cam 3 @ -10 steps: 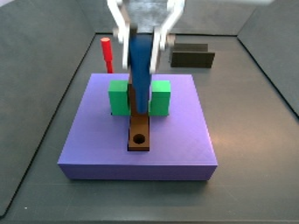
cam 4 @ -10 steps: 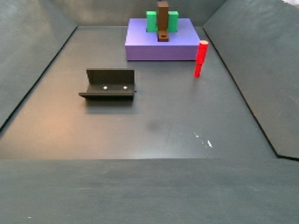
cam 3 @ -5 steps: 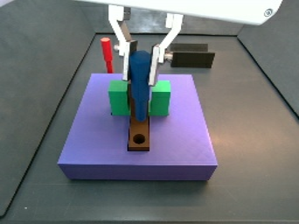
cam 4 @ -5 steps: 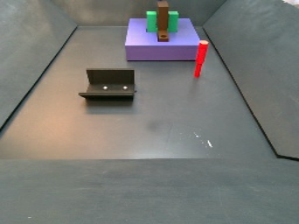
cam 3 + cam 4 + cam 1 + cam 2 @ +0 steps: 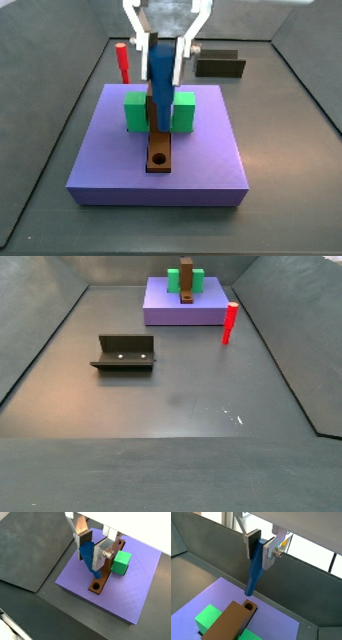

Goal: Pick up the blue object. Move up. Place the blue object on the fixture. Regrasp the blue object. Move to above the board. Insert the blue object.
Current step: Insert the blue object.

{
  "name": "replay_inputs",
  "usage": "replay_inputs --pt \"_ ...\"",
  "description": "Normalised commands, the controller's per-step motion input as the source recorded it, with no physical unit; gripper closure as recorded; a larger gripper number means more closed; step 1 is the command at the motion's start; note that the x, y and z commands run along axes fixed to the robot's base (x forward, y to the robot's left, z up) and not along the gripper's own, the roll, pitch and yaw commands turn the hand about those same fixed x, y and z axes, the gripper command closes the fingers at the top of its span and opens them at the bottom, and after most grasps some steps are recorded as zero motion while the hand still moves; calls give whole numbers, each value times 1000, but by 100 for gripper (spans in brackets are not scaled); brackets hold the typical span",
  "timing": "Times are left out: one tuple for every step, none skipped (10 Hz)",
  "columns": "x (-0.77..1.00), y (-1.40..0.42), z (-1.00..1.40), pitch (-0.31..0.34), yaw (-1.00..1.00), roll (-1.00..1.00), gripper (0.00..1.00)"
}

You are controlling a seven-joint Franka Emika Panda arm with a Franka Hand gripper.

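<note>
My gripper [image 5: 163, 50] is shut on the blue object [image 5: 162, 85], a slim blue peg that hangs upright from the fingers. It hangs over the board [image 5: 160, 150], a brown plank between two green blocks [image 5: 135, 112]. In both wrist views the gripper [image 5: 92, 554] [image 5: 260, 549] clamps the peg's upper part [image 5: 90, 556] [image 5: 255, 569]. The peg's lower tip [image 5: 249, 592] is just above the board's round hole [image 5: 249, 605] and outside it. The fixture [image 5: 124, 353] stands on the floor away from the platform and also shows in a side view [image 5: 221, 65]. The gripper is out of sight in a side view.
The board [image 5: 189, 296] and green blocks sit on a purple platform [image 5: 201, 175] [image 5: 167, 314]. A red upright peg [image 5: 122, 62] [image 5: 229, 323] stands on the floor beside the platform. Grey walls enclose the dark floor [image 5: 174, 406].
Half a second ago the gripper with the peg stood lower in the side view; it is now back about where it was a second ago. The peg stays clamped.
</note>
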Motion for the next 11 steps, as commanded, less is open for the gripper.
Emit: replay_inputs --pt "0 303 -166 -99 0 -500 100" --pt "0 97 -451 -29 -69 -356 100" --pt "0 0 -543 0 -126 -310 100" --pt "0 0 -523 16 -143 -306 100" --pt "-31 0 -394 46 -157 -357 100" --pt "-77 0 -306 51 -171 -397 100" --pt "-129 0 -137 16 -166 -481 100" --pt "-157 0 -69 0 -143 -500 100" --pt "-60 -23 -71 0 -91 -483 100" --pt "-49 -111 -17 0 -60 -469 100" --pt "-91 -23 0 0 271 -500 100"
